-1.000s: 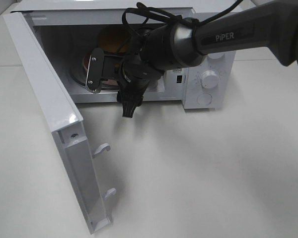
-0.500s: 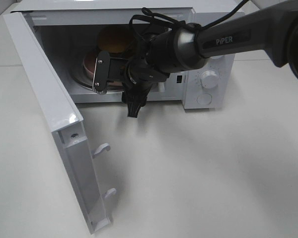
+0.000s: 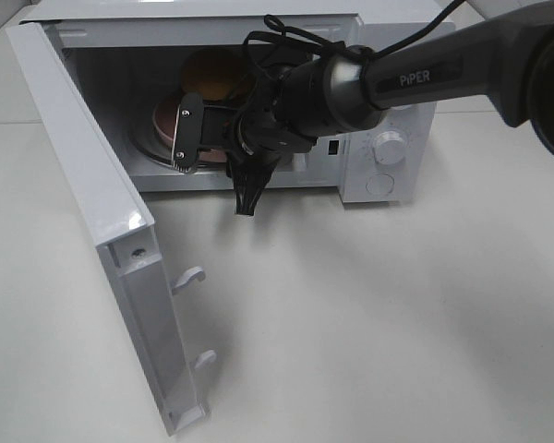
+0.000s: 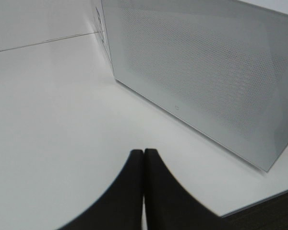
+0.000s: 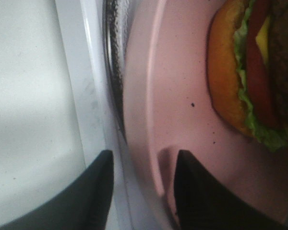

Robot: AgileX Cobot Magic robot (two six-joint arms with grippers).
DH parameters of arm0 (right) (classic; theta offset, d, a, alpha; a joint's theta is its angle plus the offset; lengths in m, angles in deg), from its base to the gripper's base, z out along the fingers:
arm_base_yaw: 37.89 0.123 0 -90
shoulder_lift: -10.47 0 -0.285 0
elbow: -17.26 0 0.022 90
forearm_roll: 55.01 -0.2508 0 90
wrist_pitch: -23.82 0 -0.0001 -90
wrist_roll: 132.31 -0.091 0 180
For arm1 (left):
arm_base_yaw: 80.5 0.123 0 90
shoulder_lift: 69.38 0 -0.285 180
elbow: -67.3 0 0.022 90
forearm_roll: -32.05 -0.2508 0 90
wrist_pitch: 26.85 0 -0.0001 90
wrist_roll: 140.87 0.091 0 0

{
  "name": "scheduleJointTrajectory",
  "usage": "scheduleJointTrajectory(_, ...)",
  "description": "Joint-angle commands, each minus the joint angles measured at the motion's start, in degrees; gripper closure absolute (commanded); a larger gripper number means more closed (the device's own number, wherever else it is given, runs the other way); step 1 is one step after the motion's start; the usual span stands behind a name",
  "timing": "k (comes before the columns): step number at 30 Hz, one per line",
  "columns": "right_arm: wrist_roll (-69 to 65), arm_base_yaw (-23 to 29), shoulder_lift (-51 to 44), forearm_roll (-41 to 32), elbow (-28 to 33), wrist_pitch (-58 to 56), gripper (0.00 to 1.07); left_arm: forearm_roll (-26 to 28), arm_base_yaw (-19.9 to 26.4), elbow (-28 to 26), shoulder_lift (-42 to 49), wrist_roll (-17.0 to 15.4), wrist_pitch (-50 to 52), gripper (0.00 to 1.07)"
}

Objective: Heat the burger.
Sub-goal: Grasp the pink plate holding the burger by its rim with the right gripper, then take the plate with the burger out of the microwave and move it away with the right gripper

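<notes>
You had a white table point(image 3: 397, 314) carrying a white microwave point(image 3: 388, 148), its door point(image 3: 102, 231) swung wide toward the left side of the high view, two latch hooks point(image 3: 190, 275) jutting from the door's inner edge. The control panel at the oven's right end carried a round knob point(image 3: 389, 146). Your right arm point(image 3: 425, 74), dark grey and marked PIPER, reached in from the upper right across the front of the oven, with cables looped above its wrist.

Inside the cavity sat a pink plate point(image 5: 177, 96) on the glass turntable point(image 5: 113, 57), and the burger point(image 3: 217, 74) rested on that plate, toward the back of the oven. In the right wrist view the burger point(image 5: 252, 72) showed its brown bun, green lettuce, red tomato, yellow cheese and dark patty.

Your right claw point(image 3: 189, 138) was at the oven mouth. Its two dark fingers point(image 5: 194, 191) stood apart around the near rim of the plate point(image 3: 171, 115), one over the plate's face and the other outside by the turntable edge and the white sill; I could not tell whether they pressed the rim. The gap was moderate, not wide.

Your left claw point(image 4: 144, 158) was away from the work, high over the table beside the perforated outer face of the door point(image 4: 206, 76), its fingers closed together, tip to tip, with nothing between them.
</notes>
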Motion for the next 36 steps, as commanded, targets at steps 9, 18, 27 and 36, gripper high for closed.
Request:
scheduleJointTrajectory(9,-1.43,-0.23,0.46,-1.38,0.52,-4.01,1.07,0.46,0.17,0.06,1.09,-0.17,0.46,1.07)
scheduleJointTrajectory(18,0.97,-0.23,-2.06,-3.21,0.57,-3.78,1.07,0.4,0.17,0.06,1.09,-0.17,0.46,1.07)
scheduleJointTrajectory(27,19.08,1.32,-5.16,-15.07,0.63,-6.19,1.07,0.4,0.17,0.06,1.09,-0.23,0.46,1.07)
scheduleJointTrajectory(36,28.99,2.29,-6.59,-21.77,0.63,-11.8,1.07,0.4,0.11,0.06,1.09,-0.17,0.46,1.07)
